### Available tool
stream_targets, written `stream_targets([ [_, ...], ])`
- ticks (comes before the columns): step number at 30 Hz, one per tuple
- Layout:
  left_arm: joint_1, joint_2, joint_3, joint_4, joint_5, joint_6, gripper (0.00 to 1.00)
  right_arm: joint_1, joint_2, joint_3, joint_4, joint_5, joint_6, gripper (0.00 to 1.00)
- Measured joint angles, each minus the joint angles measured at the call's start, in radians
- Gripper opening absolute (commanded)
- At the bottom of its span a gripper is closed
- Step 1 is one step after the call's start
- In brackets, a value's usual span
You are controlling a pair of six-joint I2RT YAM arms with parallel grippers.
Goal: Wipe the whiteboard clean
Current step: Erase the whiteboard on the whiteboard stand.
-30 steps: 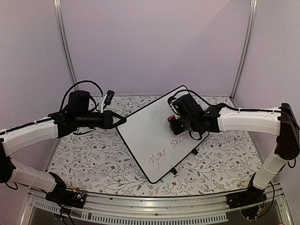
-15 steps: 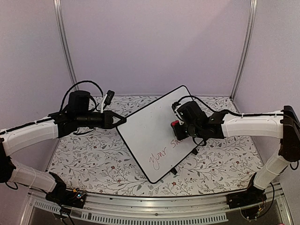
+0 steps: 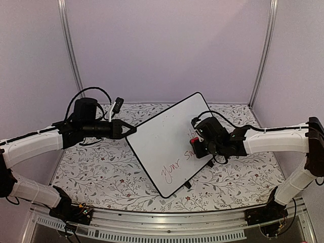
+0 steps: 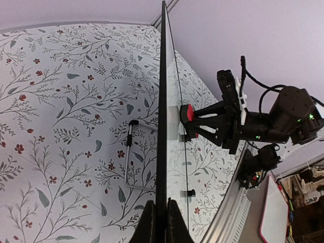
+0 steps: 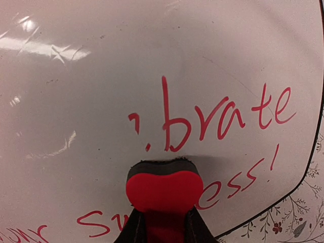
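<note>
1. Whiteboard [image 3: 164, 147] at centre of top view, tipped up off the flowered desk [image 3: 101, 172], turned so that one corner points to the upper right and another to the bottom centre. Small black foot [image 3: 187, 185] just under the lower right edge.
2. Left pincer [image 3: 132, 130] at the board's left-hand corner, clamped on the thin black rim.
3. Left wrist view: board [image 4: 162, 101] seen edge-on as a dark vertical line, rising from the left pincer [image 4: 158, 205] at bottom centre, its fingers [image 4: 148, 225] pressed to either side of the rim. Bent wire stand [image 4: 129, 162] just left of that line, over the desk [image 4: 61, 101].
4. Right pincer [image 3: 195, 147] at middle right of top view, closed on a red eraser [image 3: 194, 140], with the eraser against the board's face near the right edge.
5. Same pair from the left wrist: eraser [image 4: 186, 114] touching the board's right side at mid height, right pincer [image 4: 195, 124] behind it.
6. Right wrist view: eraser [image 5: 163, 190] at bottom centre, gripped by the right pincer [image 5: 163, 225], flat on the glossy white board [image 5: 152, 50].
7. Red writing [image 5: 223, 119] reading "brate" just above the eraser, "ess!" to its right, "Su" at lower left. Strip of desk [image 5: 298, 223] past the rim at lower right.
8. Top view: more red script [image 3: 171, 172] near the board's bottom corner, below and left of the eraser.
</note>
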Motion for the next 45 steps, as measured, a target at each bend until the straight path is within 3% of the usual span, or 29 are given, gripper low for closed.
stream_targets([
  [45, 0.001, 0.0, 0.0, -0.003, -0.005, -0.004, 0.0, -0.092, 0.073, 0.19, -0.046, -0.106, -0.039, 0.21],
])
